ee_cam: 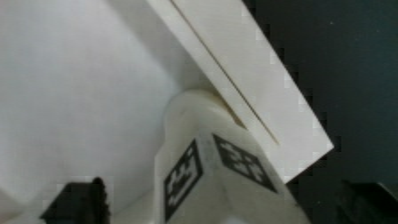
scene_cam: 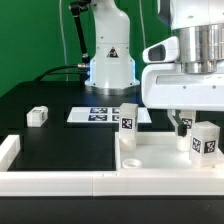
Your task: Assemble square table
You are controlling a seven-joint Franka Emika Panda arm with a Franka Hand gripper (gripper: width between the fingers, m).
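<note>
The square table's white slab lies rim-up on the black table at the exterior view's right. One tagged white leg stands at its far corner and another stands further right. A third leg lies loose at the left. My gripper hangs just over the slab beside the right leg. In the wrist view a tagged leg stands on the slab near its rim, between my fingers. My gripper is open: white slab shows between the one clear finger and the leg.
The marker board lies flat at mid-table. A low white border rail runs along the front and the left side. The robot base stands at the back before a green curtain.
</note>
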